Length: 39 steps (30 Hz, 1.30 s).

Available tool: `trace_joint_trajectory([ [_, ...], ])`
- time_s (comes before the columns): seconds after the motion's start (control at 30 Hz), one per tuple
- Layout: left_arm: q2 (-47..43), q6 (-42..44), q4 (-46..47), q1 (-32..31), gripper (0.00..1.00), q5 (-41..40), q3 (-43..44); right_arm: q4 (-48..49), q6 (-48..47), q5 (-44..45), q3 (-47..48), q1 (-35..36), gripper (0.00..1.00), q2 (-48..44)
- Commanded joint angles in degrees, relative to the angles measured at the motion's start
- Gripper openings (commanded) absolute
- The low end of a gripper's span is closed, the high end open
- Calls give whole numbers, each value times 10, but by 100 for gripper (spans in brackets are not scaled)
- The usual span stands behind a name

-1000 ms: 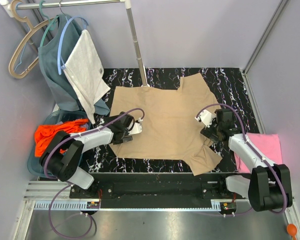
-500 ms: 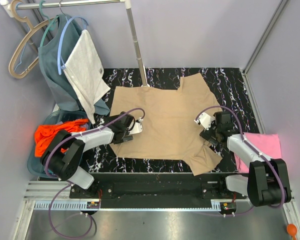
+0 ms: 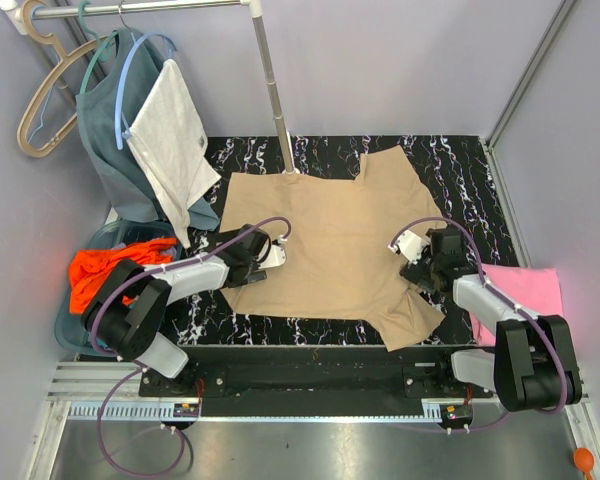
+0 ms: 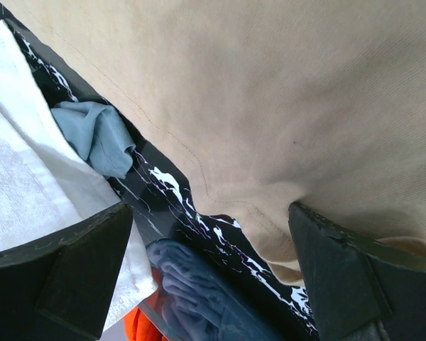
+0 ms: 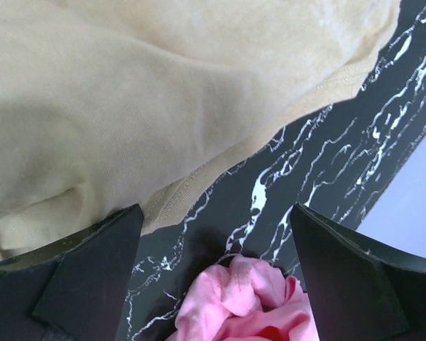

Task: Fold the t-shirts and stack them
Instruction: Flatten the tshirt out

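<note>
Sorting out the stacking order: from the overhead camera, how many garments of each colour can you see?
Tan shirt: 1
Pink shirt: 1
Orange shirt: 1
Teal shirt: 1
White cloth: 1
Total: 5

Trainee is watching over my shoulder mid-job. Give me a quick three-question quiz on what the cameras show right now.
1. True or false: the tan t-shirt lies spread out on the table.
2. Which colour is the shirt lying to the right of the right hand? A) green B) pink C) black
3. Fill in: the right hand and the left hand both have their jaws ____.
Key: 1 true; 2 B, the pink t-shirt; 3 open.
</note>
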Motion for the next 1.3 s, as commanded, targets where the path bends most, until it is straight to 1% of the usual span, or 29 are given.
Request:
trace_joint_trajectory([
  [0.0,2,-5,12,0,99,12,-22,-20,-36,25,-36,-13,95,-23],
  [0.17,-8,-2,10,0,99,10,-34,-44,-59,32,-51,-22,95,-65],
  [0.27,-15,0,10,0,99,8,-37,-51,-74,36,-56,-29,95,-74],
  [0.5,-32,4,7,0,99,6,-46,-50,-99,35,-28,-61,95,-57],
  [0.57,-37,6,8,0,99,3,-52,-51,-110,33,-22,-89,95,-53],
  [0.8,-44,19,15,0,99,-4,-72,-51,-137,31,-20,-121,95,-56],
  [1.1,-37,21,21,0,99,-3,-66,-57,-153,33,-9,-138,95,-64],
  [1.27,-36,19,8,-1,99,0,-44,-99,-145,25,37,-138,95,-76],
])
